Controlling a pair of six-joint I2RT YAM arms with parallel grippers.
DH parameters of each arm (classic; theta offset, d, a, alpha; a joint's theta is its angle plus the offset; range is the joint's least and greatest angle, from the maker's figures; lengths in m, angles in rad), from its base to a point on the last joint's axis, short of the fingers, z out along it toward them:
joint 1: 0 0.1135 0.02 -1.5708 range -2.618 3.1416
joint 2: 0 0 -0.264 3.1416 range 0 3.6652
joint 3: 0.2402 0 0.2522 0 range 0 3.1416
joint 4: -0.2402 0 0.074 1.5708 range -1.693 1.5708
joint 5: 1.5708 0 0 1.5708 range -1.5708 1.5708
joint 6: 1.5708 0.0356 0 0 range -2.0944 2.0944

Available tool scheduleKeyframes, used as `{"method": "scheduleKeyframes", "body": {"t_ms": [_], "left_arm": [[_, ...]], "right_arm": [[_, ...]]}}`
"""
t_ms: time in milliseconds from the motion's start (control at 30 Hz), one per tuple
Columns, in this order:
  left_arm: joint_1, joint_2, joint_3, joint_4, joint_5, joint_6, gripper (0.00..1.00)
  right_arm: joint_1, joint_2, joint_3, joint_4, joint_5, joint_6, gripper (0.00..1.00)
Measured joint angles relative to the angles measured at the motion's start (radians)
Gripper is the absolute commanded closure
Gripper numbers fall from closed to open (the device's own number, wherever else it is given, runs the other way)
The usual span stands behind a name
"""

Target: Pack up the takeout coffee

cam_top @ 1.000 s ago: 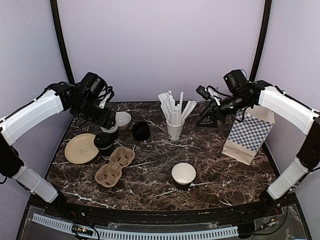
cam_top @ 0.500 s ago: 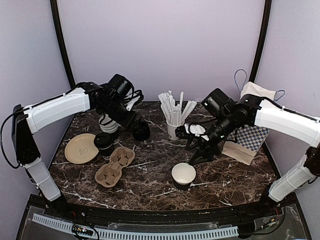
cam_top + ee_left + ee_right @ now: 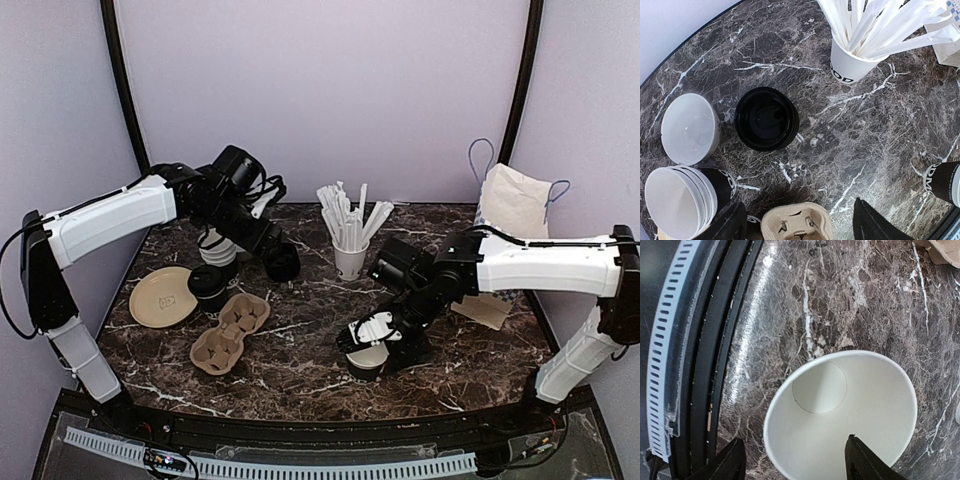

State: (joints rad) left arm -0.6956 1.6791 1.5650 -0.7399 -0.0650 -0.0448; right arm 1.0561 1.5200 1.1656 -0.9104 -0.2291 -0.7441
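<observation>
My right gripper [image 3: 795, 440] has swung down from the bag [image 3: 515, 200] to the lidless cup [image 3: 840, 410], jaws wide, holding nothing. My left gripper [image 3: 800, 205], also wide and empty, now hangs over the lids [image 3: 766, 118]. The takeout coffee [image 3: 207, 285] waits beside the plate [image 3: 155, 300]: 0 packed.

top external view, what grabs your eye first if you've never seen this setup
The right arm stretches low across the dark marble table, with the open right gripper poised over the rim of an empty white-lined cup near the front edge. At the back left, the open left gripper hangs above a stack of black lids. A white straw cup bristling with wrapped straws stands at the back centre.
</observation>
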Motion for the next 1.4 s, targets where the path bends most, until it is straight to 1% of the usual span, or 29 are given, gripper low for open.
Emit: {"method": "scheduleKeyframes", "body": {"t_ms": [67,167,367,433,667,900,1167,1300,1367,1400], "left_arm": [[0.000,-0.001,-0.005,0.002,-0.003,0.000,0.25],[0.000,-0.001,-0.008,0.003,-0.003,0.000,0.25],[0.000,-0.001,-0.010,0.009,-0.002,0.001,0.25],[0.000,-0.001,-0.010,0.010,-0.001,0.002,0.25],[0.000,-0.001,-0.010,0.011,0.002,0.011,0.25],[0.000,-0.001,-0.016,0.014,0.006,0.012,0.25],[0.000,-0.001,-0.017,0.016,0.019,0.013,0.25],[0.000,-0.001,-0.022,0.020,0.020,0.016,0.25],[0.000,-0.001,-0.027,0.022,0.019,0.017,0.25],[0.000,-0.001,-0.030,0.023,0.019,0.018,0.25]], "right_arm": [[0.003,0.012,-0.008,0.018,0.032,0.000,0.42],[0.005,0.023,-0.009,0.051,0.070,0.003,0.46],[0.005,0.039,-0.011,0.138,0.158,0.024,0.49],[0.005,0.050,-0.011,0.160,0.179,0.026,0.52],[0.005,0.073,-0.011,0.176,0.184,0.024,0.64],[0.005,0.073,-0.010,0.167,0.170,0.020,0.81],[0.007,0.073,-0.008,0.163,0.181,0.024,0.87],[0.008,0.079,0.002,0.166,0.203,0.025,0.93],[0.008,0.087,0.012,0.169,0.206,0.027,0.93],[0.009,0.094,0.021,0.170,0.208,0.029,0.92]]}}
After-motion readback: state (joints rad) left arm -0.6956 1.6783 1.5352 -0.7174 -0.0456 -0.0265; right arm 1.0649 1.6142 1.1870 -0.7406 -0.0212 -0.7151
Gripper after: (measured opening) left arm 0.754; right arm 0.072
